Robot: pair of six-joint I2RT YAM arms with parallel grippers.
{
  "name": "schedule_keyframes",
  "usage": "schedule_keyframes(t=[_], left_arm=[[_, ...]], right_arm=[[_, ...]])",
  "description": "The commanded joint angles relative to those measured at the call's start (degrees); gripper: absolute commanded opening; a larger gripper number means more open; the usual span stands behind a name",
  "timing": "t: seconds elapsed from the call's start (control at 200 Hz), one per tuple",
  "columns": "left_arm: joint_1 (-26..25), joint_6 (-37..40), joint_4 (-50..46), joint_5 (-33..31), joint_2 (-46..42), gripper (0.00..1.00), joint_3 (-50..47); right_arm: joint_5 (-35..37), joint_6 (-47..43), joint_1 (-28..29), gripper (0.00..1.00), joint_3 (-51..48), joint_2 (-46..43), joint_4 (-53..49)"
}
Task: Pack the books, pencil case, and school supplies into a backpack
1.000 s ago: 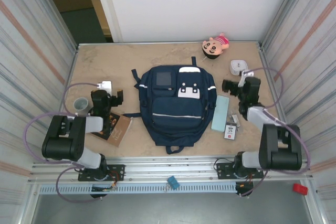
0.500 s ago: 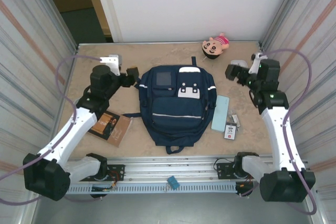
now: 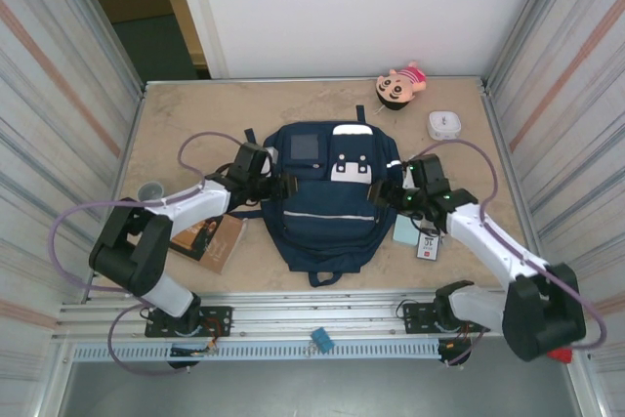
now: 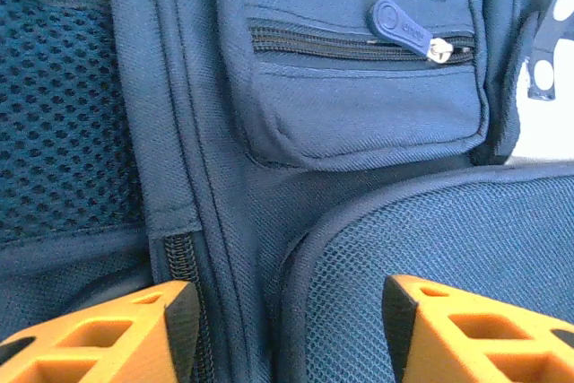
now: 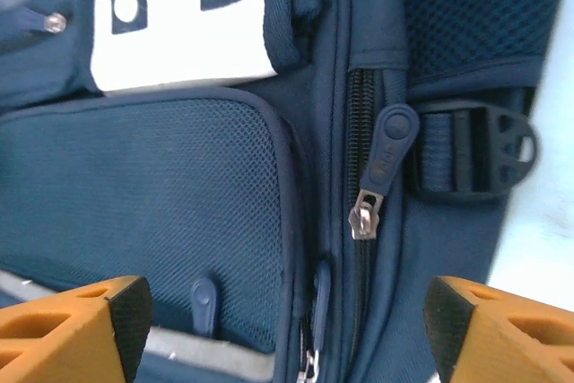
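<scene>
The navy backpack (image 3: 322, 204) lies flat mid-table, white patches on its top pocket. My left gripper (image 3: 283, 186) hovers at its left edge, open; in the left wrist view its orange fingers (image 4: 99, 338) straddle the backpack (image 4: 359, 114) seam and a mesh panel without gripping. My right gripper (image 3: 376, 192) is over the right edge, open; its fingers (image 5: 81, 329) flank a side zipper pull (image 5: 381, 168) on the backpack (image 5: 161, 186). The tan book (image 3: 210, 236) lies left of the bag. The teal pencil case (image 3: 404, 230), partly under my right arm, and the white school supplies pack (image 3: 428, 244) lie to the right.
A grey cup (image 3: 149, 190) stands at the left. A white square box (image 3: 444, 125) and a plush doll (image 3: 400, 83) sit at the back right. Ribbed metal walls close in both sides; the arm bases stand along the near rail.
Both arms have swung in from the table's outer sides and now reach over the backpack's left and right edges. Both sets of jaws have narrowed somewhat.
</scene>
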Motion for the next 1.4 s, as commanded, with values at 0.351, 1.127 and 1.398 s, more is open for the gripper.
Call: schedule_keyframes(t=[0.351,1.127,1.398], left_arm=[[5.16,-5.26,-0.28,-5.11,-4.93,0.52,-9.46],[-11.27,45.87,-12.16,9.58,-11.46,0.63,9.80],[-21.28,63.04,-16.78,-4.98,4.06,0.83,17.30]], right_arm=[[7.08,8.53,13.92,0.76,9.02,24.25,19.24],[11.12,0.43,8.14,0.83,-6.10,-18.69,13.52],[11.23,0.28,7.76,0.84,-9.62,-21.41,13.81]])
